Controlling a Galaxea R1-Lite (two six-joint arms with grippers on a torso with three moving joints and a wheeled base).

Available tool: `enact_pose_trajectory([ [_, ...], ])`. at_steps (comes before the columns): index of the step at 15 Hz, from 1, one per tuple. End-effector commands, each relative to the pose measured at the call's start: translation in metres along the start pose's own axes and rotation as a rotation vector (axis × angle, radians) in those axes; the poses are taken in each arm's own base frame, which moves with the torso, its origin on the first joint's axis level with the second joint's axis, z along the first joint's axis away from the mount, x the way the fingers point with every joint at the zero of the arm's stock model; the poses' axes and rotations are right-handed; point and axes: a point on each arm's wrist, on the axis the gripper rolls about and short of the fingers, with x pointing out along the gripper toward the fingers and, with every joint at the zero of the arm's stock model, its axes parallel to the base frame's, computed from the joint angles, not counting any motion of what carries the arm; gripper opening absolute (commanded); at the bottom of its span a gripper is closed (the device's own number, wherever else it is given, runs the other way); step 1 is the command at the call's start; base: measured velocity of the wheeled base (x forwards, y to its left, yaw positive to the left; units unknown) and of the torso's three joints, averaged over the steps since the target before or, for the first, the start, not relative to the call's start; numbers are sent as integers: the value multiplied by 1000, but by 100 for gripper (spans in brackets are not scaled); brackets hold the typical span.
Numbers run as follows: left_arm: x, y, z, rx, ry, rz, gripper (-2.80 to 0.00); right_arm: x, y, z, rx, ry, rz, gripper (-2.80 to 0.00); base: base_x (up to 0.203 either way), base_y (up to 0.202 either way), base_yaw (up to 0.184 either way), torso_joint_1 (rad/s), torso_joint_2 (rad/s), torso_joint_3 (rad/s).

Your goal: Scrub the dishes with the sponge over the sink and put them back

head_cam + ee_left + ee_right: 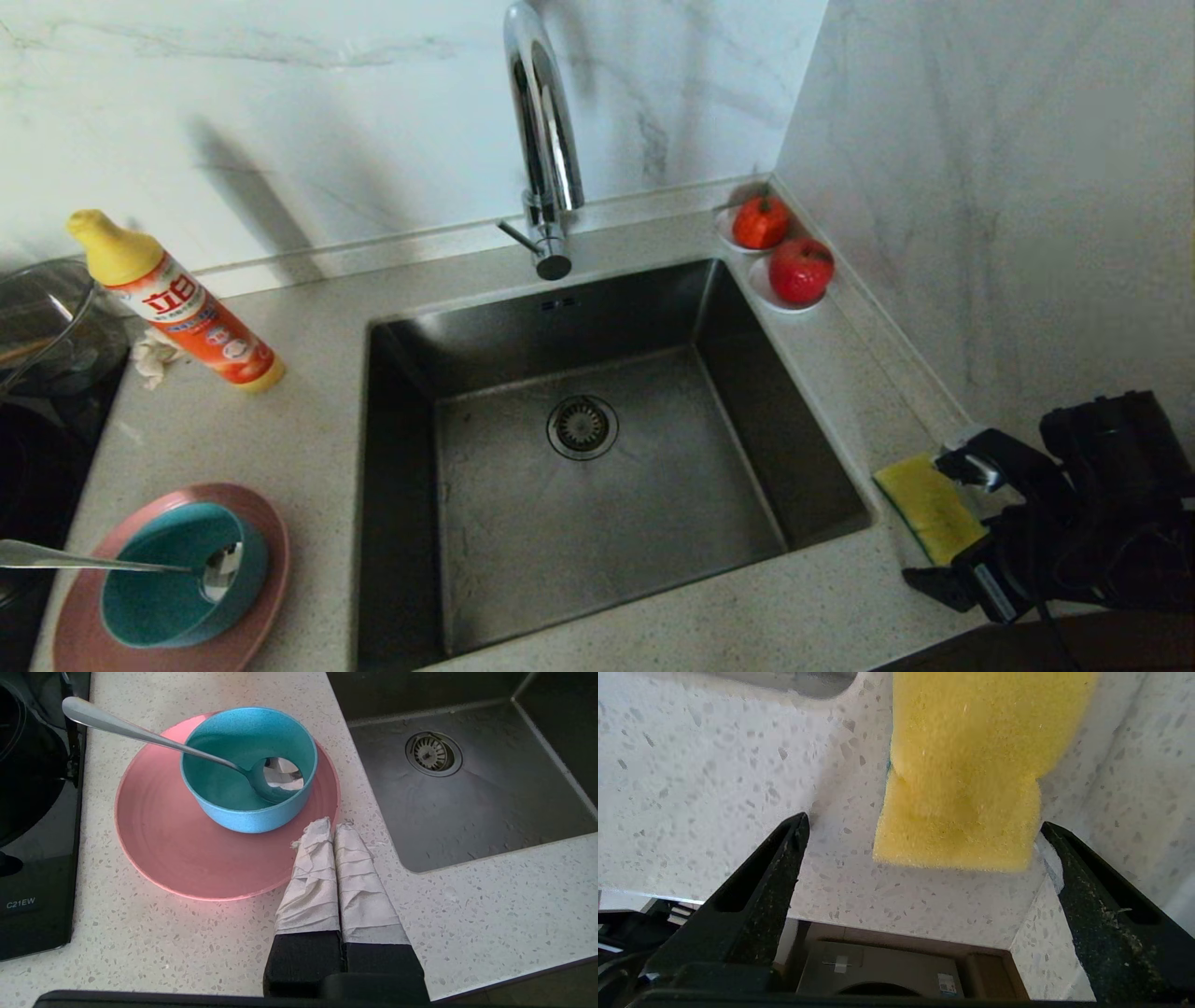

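Observation:
The yellow sponge (929, 504) lies on the counter at the sink's right front corner. My right gripper (929, 518) is open around it, one black finger on each side. In the right wrist view the sponge (966, 765) has its near end between the fingers of the right gripper (923, 823), closer to one of them, and it is not squeezed. On the left the teal bowl (159, 597) stands on the pink plate (271, 532), with the spoon (84, 558) resting in it. My left gripper (331, 826) is shut and empty, beside the plate (187, 858).
The steel sink (653, 523) with its drain and tall tap (546, 140) fills the middle. An orange detergent bottle (187, 313) and a rag (154, 359) lie back left. Two saucers of red fruit (800, 271) stand back right. A wall (980, 187) stands close on the right.

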Motion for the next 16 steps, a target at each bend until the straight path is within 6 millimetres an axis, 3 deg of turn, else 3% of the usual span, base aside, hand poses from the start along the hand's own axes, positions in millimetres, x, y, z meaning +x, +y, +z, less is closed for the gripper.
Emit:
enact_pose_trajectory([
  [1,0,0,0,0,-3,0,-280,2,0,0,-2,3,1,0,0,0,0,0,0,0],
  [10,0,0,0,0,-3,0,-280,9,-2,2,5,6,-4,0,0,0,0,0,0,0],
  [11,0,0,0,0,-3,0,-280,10,-2,2,5,2,-5,-84,0,0,0,0,0,0],
  [12,0,0,0,0,-3,0,-280,10,-2,2,4,2,-5,-280,0,0,0,0,0,0],
  [16,0,0,0,0,-3,0,-280,9,-2,2,4,-1,-6,-280,0,0,0,0,0,0],
])
